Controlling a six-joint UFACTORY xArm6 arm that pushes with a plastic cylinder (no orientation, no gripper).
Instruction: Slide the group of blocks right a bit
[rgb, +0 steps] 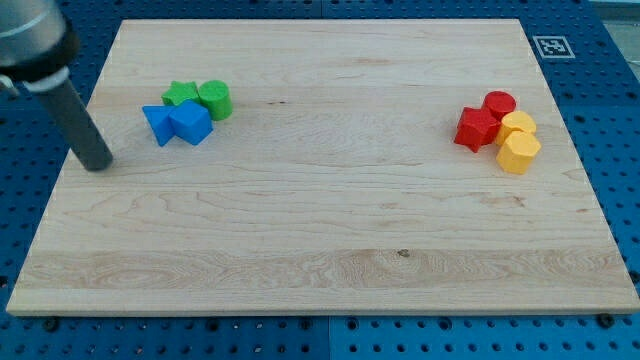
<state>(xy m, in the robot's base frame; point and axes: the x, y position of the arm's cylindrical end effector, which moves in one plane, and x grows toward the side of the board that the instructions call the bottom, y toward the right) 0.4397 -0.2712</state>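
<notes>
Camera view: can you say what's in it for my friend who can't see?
My tip rests left of a green-and-blue block cluster on a wooden board. A red-and-yellow block cluster sits far off at the view's right.

You are looking at a robotics lab set-up, not a home or a shop. The pale wooden board (320, 230) that serves as your bench lies on a blue perforated base (610, 110) with regular rows of mounting holes, the kind used for fixing test rigs. A black-and-white fiducial marker (552, 46) sits just off the board's upper right corner, for camera calibration. Small moulded coloured blocks are the only objects on the bench.
</notes>
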